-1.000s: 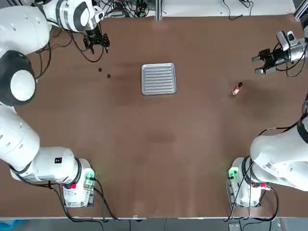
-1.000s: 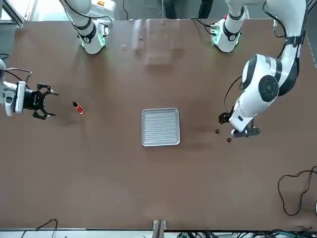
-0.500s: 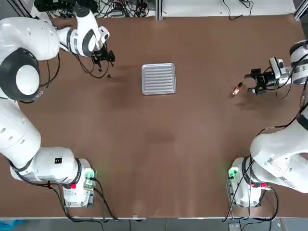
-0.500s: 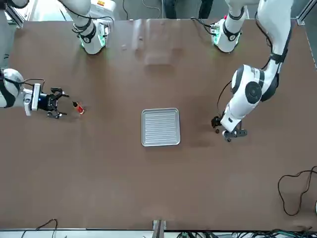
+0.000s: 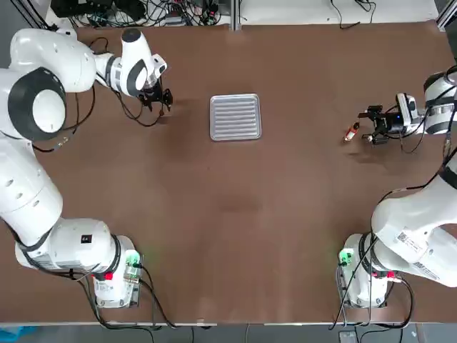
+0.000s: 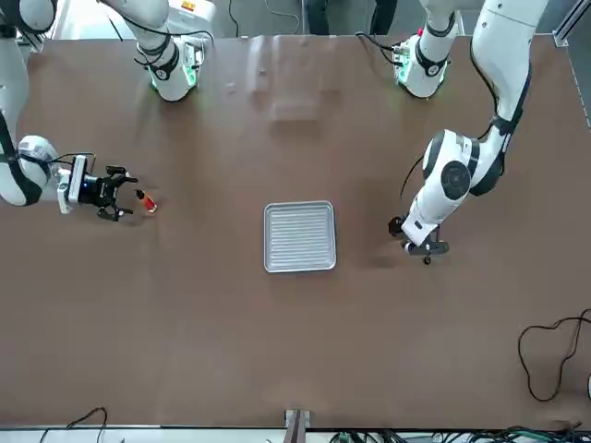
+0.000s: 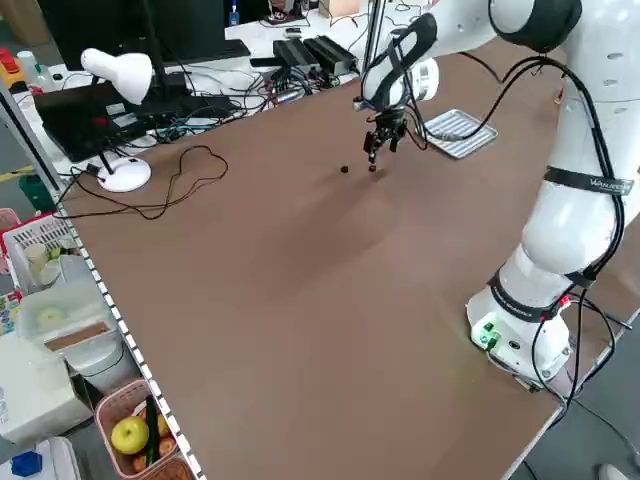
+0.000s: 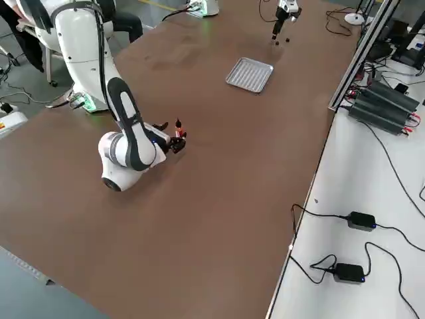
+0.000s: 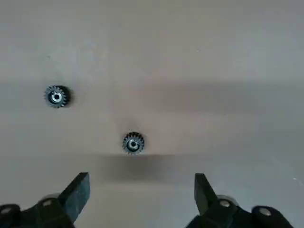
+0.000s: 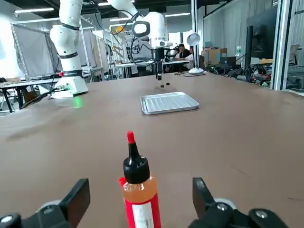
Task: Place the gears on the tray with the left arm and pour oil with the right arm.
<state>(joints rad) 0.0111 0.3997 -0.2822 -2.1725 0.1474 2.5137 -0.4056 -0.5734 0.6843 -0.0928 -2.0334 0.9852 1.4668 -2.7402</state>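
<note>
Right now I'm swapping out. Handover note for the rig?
Left hand: open, hovering over the near gear; second gear lies apart beside it. Both are on the table, left of the tray.
Right hand: open, level with the table, fingers flanking the upright oil bottle, not closed on it.
Done: both approaches only. The tray holds nothing.
Left: grasp and place each gear on the tray, then grip the bottle and pour.

Bright, even overhead light; soft shadows; left wrist view perhaps slightly hazy.
</note>
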